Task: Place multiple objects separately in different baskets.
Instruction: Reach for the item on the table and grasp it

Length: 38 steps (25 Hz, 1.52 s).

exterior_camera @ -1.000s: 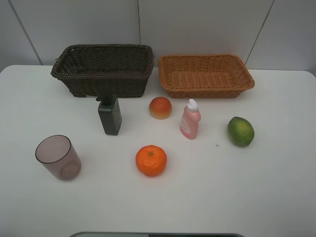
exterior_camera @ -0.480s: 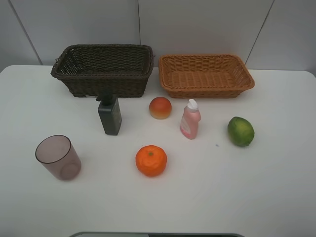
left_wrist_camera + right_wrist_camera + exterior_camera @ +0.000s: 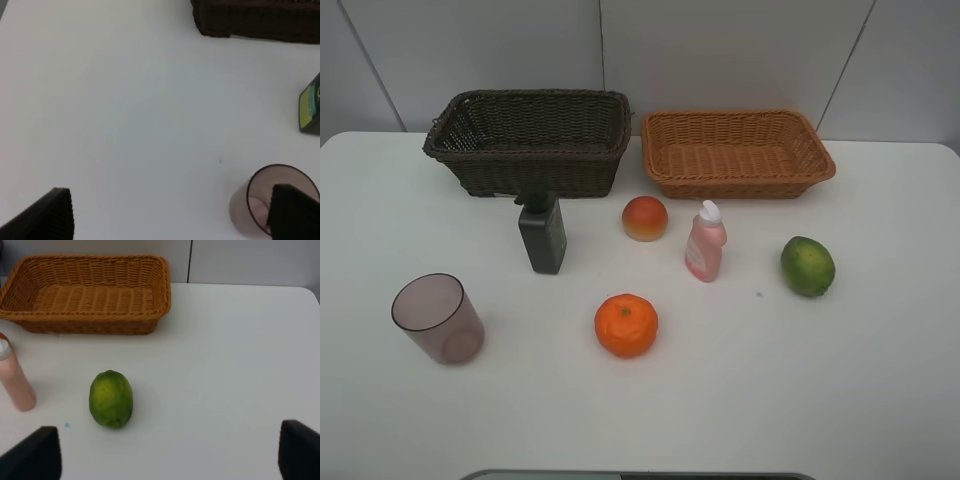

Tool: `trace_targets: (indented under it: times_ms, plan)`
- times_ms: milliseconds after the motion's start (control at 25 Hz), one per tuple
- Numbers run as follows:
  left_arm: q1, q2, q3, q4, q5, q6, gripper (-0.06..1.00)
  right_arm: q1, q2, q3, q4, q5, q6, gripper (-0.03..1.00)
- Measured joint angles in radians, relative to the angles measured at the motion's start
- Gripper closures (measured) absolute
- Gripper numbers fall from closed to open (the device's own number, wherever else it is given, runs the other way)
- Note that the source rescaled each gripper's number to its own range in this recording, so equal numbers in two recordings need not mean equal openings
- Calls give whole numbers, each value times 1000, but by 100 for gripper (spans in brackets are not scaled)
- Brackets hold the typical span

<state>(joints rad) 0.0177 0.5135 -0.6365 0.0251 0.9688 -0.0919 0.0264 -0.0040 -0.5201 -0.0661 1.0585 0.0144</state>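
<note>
The lime (image 3: 111, 398) looks firm but round and slippery; grip across its middle. Both pairs of jaws stand apart.

high view: above the front edge, looking down on the whole tabletop (image 3: 880, 380) toward the wall (image 3: 720, 50) | left wrist: close, steeply down, shares cup (image 3: 252, 202) and dark basket (image 3: 255, 20) | right wrist: low, slanting, shares lime (image 3: 111, 398) and tan basket (image 3: 90, 325)

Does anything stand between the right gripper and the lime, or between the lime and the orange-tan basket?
Nothing visible: only bare table separates the right gripper, the lime and the orange-tan basket; the pink bottle stands aside.
</note>
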Motion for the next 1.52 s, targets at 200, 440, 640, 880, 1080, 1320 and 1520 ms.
trace_targets:
  times_ms: [200,440,640,880,1080,1320,1520]
  plan:
    - [0,149,-47,-2,-3,32,-5,0,0,0,0,0,0,11]
    - [-46,286,-105,-17,-6,54,-5,0,0,0,0,0,0,11]
    - [-181,417,-164,-7,-6,48,-5,0,0,0,0,0,0,11]
    - [-298,628,-272,42,-10,-55,-5,0,0,0,0,0,0,11]
    - [-399,844,-450,54,-11,-143,-5,0,0,0,0,0,0,11]
    - [-482,1051,-611,55,0,-249,-5,0,0,0,0,0,0,11]
    - [-517,1190,-712,55,45,-308,-5,0,0,0,0,0,0,11]
